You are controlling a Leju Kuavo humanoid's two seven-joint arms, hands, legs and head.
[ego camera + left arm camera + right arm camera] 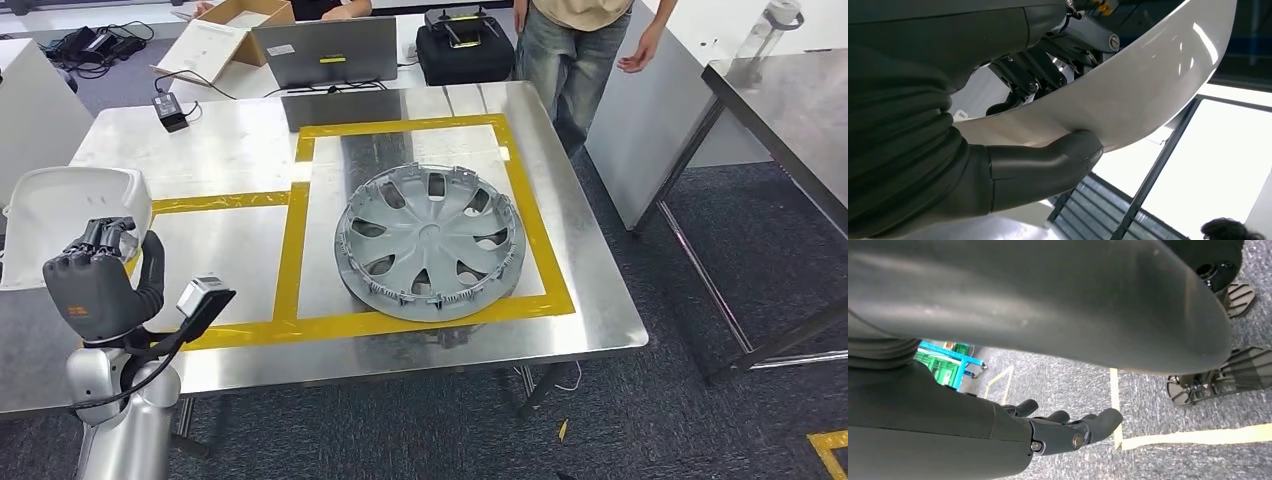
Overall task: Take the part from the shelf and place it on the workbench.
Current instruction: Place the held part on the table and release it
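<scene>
At the worktop's (230, 150) left edge, the left hand (95, 285) grips a white part (60, 215) — thumb under, fingers over. The right hand (1068, 432) hangs slack, holding nothing.

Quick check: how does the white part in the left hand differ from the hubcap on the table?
The white part is plain, glossy white and held by the left hand at the table's left edge. The hubcap is grey, round, with cut-out openings, and lies flat inside the yellow-taped square, touched by no hand. Both look like moulded plastic vehicle parts.

Hubcap (430, 243) — inside yellow tape (292, 240)
</scene>
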